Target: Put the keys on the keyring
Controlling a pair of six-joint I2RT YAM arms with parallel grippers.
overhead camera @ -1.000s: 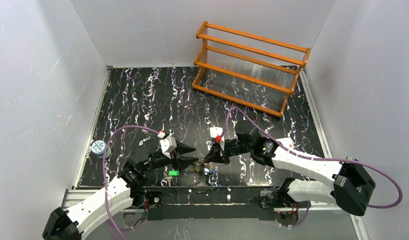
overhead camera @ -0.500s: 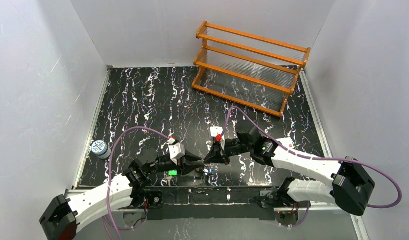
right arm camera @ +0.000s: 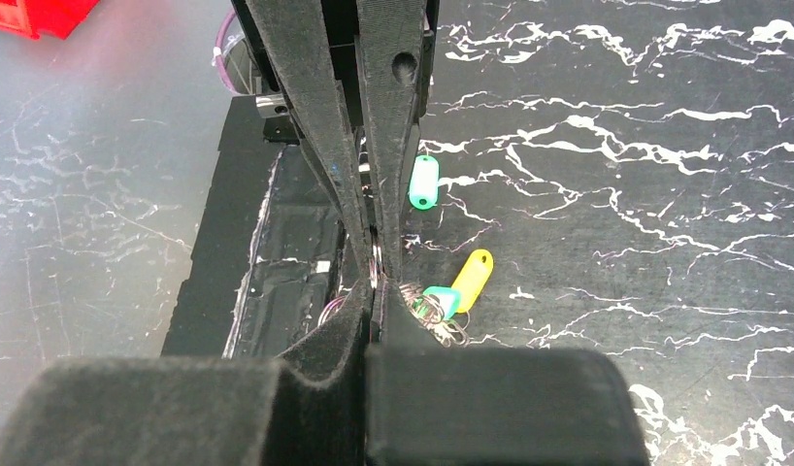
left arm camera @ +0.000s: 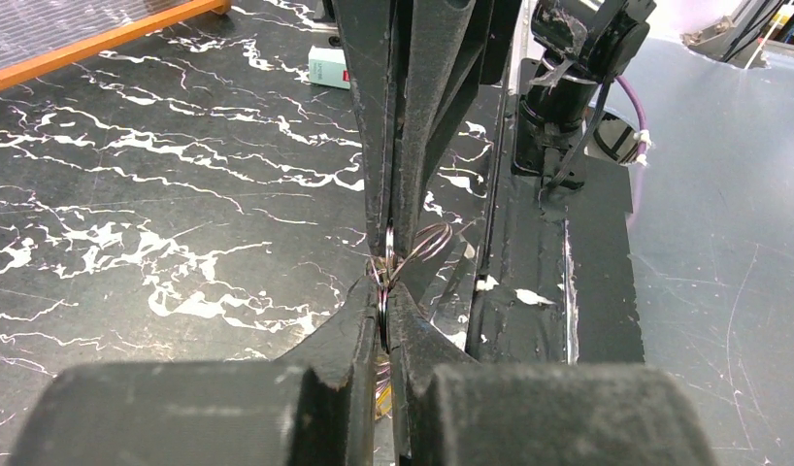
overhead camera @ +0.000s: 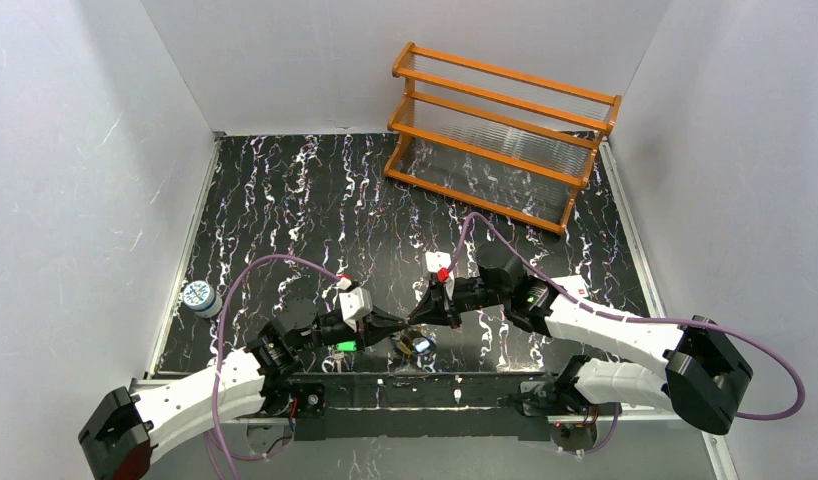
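My left gripper (overhead camera: 397,322) and right gripper (overhead camera: 421,317) meet tip to tip near the table's front edge. Both are shut on the same thin silvery keyring (left arm camera: 385,254), seen edge-on between the pads; it also shows in the right wrist view (right arm camera: 375,260). A small wire ring (left arm camera: 428,240) hangs beside it. A bunch of keys (overhead camera: 416,344) lies just below the tips, with a yellow head (right arm camera: 472,276) and a teal head (right arm camera: 441,300) among small rings. A green-headed key (right arm camera: 424,182) lies apart under my left gripper (left arm camera: 383,291), also visible from above (overhead camera: 342,345). My right gripper (right arm camera: 374,277) hides the ring's lower part.
An orange wooden rack (overhead camera: 500,130) stands at the back right. A small round blue-white can (overhead camera: 197,297) sits at the left edge. The black base rail (overhead camera: 415,385) runs just in front of the grippers. White walls enclose the table.
My left gripper has moved right, closed, and now meets the right gripper's tip on the ring. The right gripper stayed in place. The key bunch moved a little beneath them.
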